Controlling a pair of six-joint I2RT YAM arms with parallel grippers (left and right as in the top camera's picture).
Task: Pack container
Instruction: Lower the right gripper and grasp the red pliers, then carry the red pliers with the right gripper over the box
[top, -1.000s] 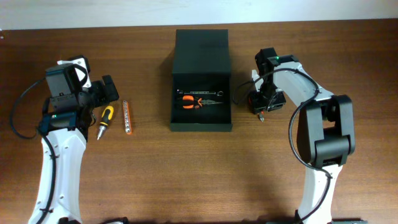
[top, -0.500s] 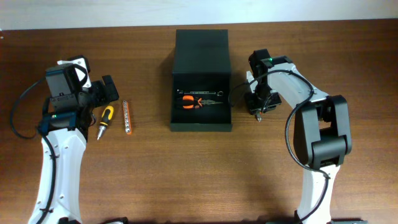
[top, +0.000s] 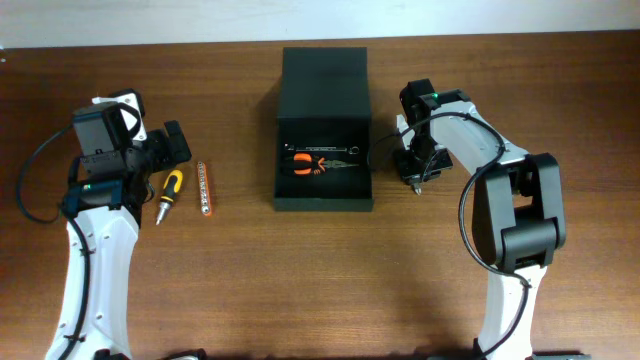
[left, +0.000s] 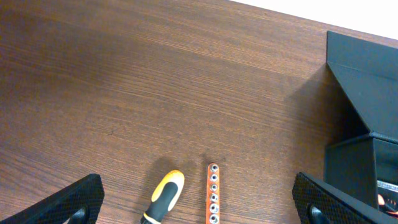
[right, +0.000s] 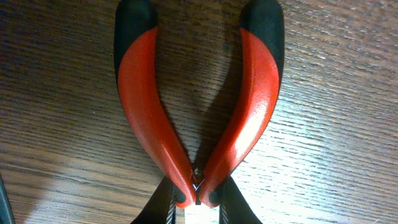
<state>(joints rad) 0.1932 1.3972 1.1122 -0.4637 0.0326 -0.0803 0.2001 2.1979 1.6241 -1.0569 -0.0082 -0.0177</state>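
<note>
Upper centre of the overhead frame, the container (top: 322, 85) lies open, with the right gripper (top: 414, 172) just beside its right wall. Left wrist view: the left gripper (left: 194, 198) is spread wide above a screwdriver (left: 163, 198). Right wrist view: red-handled pliers (right: 140, 106) fill the frame — I cannot tell whether that pincer grips them. A loose hold could drop them short of the container.

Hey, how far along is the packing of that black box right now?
Done: orange pliers and a silver tool lie inside the open container. In hand: right gripper sits low over red-handled pliers on the table. Remaining: screwdriver and bit strip near the open left gripper.
</note>
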